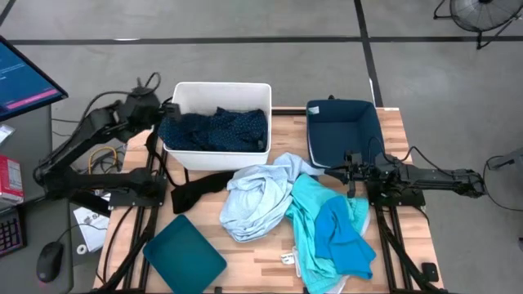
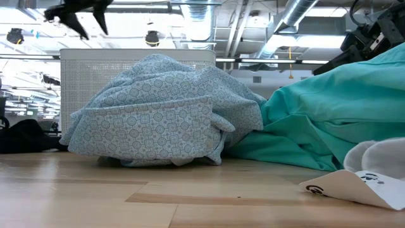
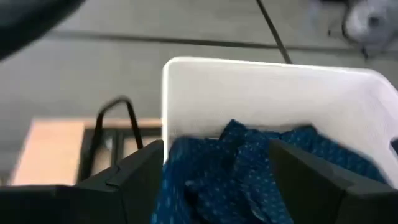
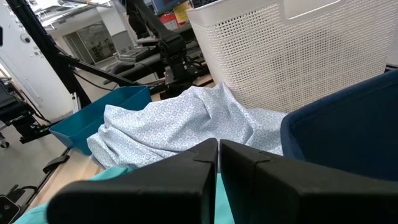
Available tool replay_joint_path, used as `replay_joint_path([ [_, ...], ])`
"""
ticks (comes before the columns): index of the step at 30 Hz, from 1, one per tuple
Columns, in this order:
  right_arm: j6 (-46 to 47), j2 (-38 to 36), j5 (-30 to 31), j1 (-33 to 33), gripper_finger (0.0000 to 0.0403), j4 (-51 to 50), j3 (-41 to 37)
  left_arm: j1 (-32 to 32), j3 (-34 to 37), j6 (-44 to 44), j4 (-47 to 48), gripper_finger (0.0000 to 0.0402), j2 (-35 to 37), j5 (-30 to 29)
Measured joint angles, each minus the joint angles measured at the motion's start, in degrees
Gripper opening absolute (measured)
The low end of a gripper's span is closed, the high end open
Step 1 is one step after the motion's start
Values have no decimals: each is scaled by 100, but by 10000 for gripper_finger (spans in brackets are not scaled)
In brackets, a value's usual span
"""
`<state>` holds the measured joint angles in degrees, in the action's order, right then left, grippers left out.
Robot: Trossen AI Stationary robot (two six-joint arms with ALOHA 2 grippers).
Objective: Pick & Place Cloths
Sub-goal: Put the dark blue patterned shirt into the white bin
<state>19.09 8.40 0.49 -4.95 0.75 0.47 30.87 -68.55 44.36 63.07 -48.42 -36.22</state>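
Observation:
A navy cloth with white dots (image 1: 216, 126) lies heaped inside the white bin (image 1: 221, 88). My left gripper (image 1: 169, 112) hangs open over the bin's left end, and in the left wrist view its fingers (image 3: 216, 149) stand on either side of the navy cloth (image 3: 236, 174). On the table lie a pale blue patterned cloth (image 1: 257, 200), a turquoise cloth (image 1: 310, 216), an aqua cloth (image 1: 343, 241) and a black cloth (image 1: 200, 186). My right gripper (image 1: 347, 170) waits shut (image 4: 217, 149) at the table's right, beside the turquoise cloth.
A dark blue tub (image 1: 343, 131) stands at the far right of the table, right of the white bin. A teal square tub (image 1: 185, 253) sits at the near left. A small white item with a label (image 2: 373, 174) lies near the table's near edge. Bare wood shows between tub and cloths.

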Motion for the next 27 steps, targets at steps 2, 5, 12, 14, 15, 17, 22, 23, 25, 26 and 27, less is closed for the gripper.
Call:
replay_joint_path([
  [2, -10, 0, 0, 0, 16, -2, 0, 0, 204, 679, 22, 273, 232, 45],
  [5, -15, 0, 0, -1, 16, -8, 0, -4, 556, 1409, 54, 273, 540, 254],
  [12, -15, 0, 0, 0, 16, -13, 0, -4, 1099, 2583, 63, 273, 1130, 466],
  [14, -15, 0, 0, 0, 16, -13, 0, -4, 1190, 2809, 69, 273, 1271, 479],
  [15, -16, 0, -1, -1, 16, -15, 0, -4, 1229, 2889, 68, 273, 1331, 527],
  [17, -37, 0, 0, 0, 16, -18, 0, -4, 1285, 3078, 139, 273, 1409, 613],
  [22, -155, 0, -2, 0, 16, -26, 2, -4, 1466, 3576, 214, 273, 1621, 746],
  [23, -166, 0, -2, 0, 16, -26, 2, -4, 1515, 3650, 216, 273, 1641, 836],
  [25, -168, 0, -2, 0, 16, -28, 2, -4, 1617, 3727, 221, 273, 1672, 971],
  [26, -168, 0, -2, -2, 16, -28, 2, -7, 1644, 3765, 246, 273, 1681, 1009],
  [27, -169, 0, -2, 0, 16, -27, 2, -7, 1680, 3818, 246, 273, 1680, 1022],
])
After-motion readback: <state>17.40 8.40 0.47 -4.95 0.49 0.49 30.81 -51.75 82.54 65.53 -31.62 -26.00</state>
